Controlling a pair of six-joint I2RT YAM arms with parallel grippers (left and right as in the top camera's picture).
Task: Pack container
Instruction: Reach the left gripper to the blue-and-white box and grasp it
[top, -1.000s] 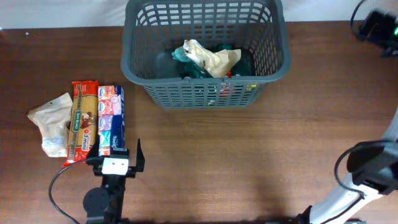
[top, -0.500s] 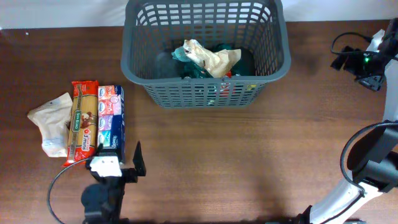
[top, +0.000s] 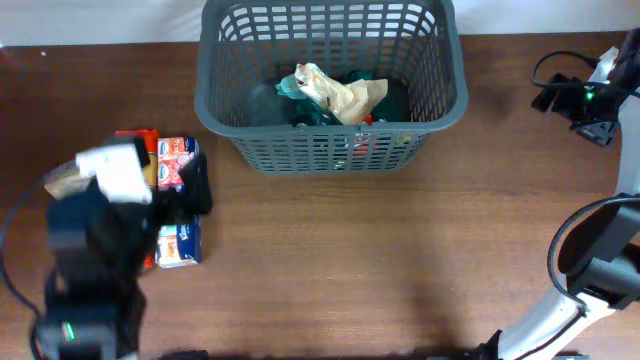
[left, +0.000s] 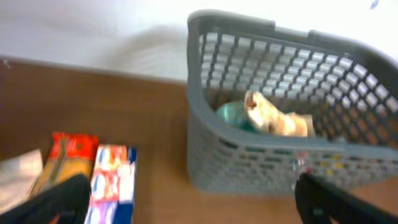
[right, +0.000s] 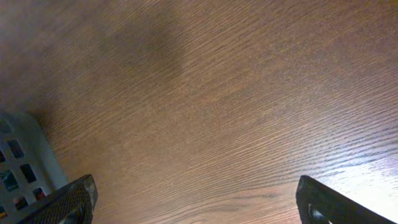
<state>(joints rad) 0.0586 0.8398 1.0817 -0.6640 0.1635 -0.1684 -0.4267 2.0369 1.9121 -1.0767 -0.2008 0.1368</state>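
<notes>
Your basket (top: 330, 150) stands at the far middle of the brown wooden surface (top: 400, 260), upright, with its open top facing up. Inside it you can see a crumpled tan packet (top: 348, 96) lying over some teal wrappers (top: 292, 90); something red shows through the slots of the near wall.

Your left tool (left: 189, 186) hangs above the near left part of the surface, and its two dark fingers (left: 59, 202) are spread wide apart with nothing between them. From overhead that arm (top: 95, 240) is blurred and covers much of the row of packets beneath it. The left wrist view shows those packets well apart from the basket: a red and yellow packet (left: 65, 162), a pink, white and blue packet (left: 113, 183) touching its side, and a pale bag (left: 15, 180) at the outer edge.

Your right tool (right: 196, 199) is at the far right, over bare wood, fingers also apart and empty. A grey corner of the basket sits at the edge of its view.
</notes>
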